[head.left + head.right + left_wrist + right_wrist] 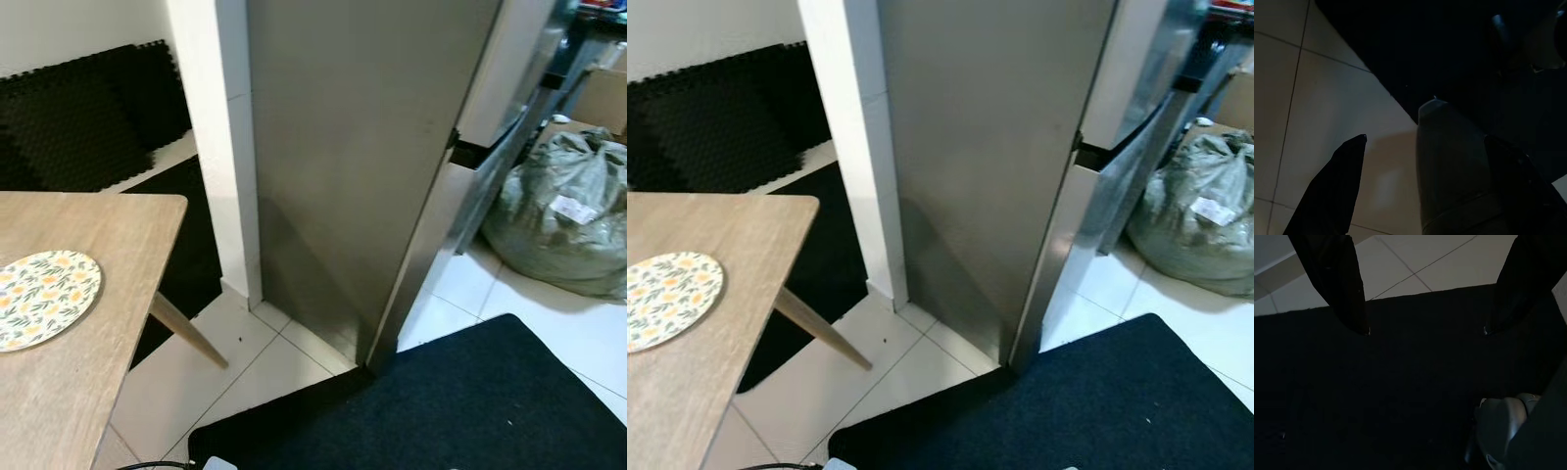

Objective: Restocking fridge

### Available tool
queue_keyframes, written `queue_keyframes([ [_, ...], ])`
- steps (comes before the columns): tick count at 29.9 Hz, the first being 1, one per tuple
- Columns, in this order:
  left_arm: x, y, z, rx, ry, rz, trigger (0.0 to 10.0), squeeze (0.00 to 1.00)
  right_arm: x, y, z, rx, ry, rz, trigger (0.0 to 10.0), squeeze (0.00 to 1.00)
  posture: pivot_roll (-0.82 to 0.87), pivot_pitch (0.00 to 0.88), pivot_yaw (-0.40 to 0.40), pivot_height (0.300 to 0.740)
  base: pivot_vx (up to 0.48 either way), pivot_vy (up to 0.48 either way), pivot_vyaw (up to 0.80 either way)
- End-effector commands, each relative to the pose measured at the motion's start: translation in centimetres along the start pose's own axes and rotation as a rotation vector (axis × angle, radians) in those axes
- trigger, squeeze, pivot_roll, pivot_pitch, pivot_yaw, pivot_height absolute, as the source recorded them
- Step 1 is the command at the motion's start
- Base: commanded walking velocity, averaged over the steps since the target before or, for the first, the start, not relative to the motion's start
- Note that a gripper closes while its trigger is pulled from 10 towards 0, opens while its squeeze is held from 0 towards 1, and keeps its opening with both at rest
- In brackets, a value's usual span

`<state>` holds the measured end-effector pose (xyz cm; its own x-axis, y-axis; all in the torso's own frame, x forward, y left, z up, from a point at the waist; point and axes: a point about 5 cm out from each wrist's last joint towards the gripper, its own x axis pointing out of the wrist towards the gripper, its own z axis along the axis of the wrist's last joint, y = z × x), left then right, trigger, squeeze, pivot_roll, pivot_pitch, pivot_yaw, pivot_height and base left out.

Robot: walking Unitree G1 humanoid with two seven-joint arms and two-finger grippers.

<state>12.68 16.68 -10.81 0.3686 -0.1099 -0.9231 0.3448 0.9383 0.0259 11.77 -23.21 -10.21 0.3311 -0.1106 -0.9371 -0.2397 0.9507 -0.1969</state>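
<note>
Left eye view: steel fridge (362, 147) is filling upper center, doors closed, well apart from both grippers. Left gripper (1430, 147) is hanging spread over tile; right gripper (1425, 330) is hanging spread over the dark mat (1376, 396).

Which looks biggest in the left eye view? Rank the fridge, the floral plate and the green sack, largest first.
1. fridge, by far the largest.
2. green sack.
3. floral plate, cut off by the frame edge and nearer the camera, so its place below the sack is unsure.

table (118, 294) left, plate (39, 297) on it | fridge (362, 147) ahead | sack (563, 215) right
</note>
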Motion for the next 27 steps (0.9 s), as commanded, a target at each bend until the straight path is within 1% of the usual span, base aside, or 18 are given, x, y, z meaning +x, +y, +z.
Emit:
queue_keyframes([
  [1,-0.09,-0.66,-1.42,-0.009,0.056,-0.023,10.0,0.00,-0.04,0.11,-0.52,0.001,0.013,0.005,10.0,0.00,-0.03,0.063,-0.001,0.740,0.247,0.000,0.00],
  [8,-0.09,-0.72,-1.46,0.002,0.058,-0.025,10.0,0.00,-0.03,0.13,-0.49,0.002,0.012,0.007,10.0,0.00,-0.03,0.063,-0.001,0.740,0.262,0.000,0.00],
  [10,-0.10,-0.71,-1.47,-0.028,0.050,-0.023,10.0,0.00,-0.02,0.26,-0.56,-0.009,0.020,0.012,10.0,0.00,-0.03,0.064,0.000,0.740,0.000,0.000,0.00],
  [12,-0.10,-0.70,-1.46,-0.025,0.049,-0.023,10.0,0.00,-0.02,0.28,-0.57,-0.009,0.020,0.013,10.0,0.00,-0.03,0.065,0.001,0.740,0.000,0.000,-0.77],
  [20,-0.11,-0.66,-1.38,-0.016,0.046,-0.038,10.0,0.00,-0.02,0.28,-0.47,-0.004,0.012,0.011,10.0,0.00,-0.03,0.062,0.001,0.740,0.000,0.000,0.00],
  [27,-0.10,-0.58,-1.24,-0.008,0.047,-0.051,10.0,0.00,-0.01,0.26,-0.34,-0.002,0.007,0.010,10.0,0.00,-0.03,0.061,0.004,0.740,0.000,-0.452,0.00],
])
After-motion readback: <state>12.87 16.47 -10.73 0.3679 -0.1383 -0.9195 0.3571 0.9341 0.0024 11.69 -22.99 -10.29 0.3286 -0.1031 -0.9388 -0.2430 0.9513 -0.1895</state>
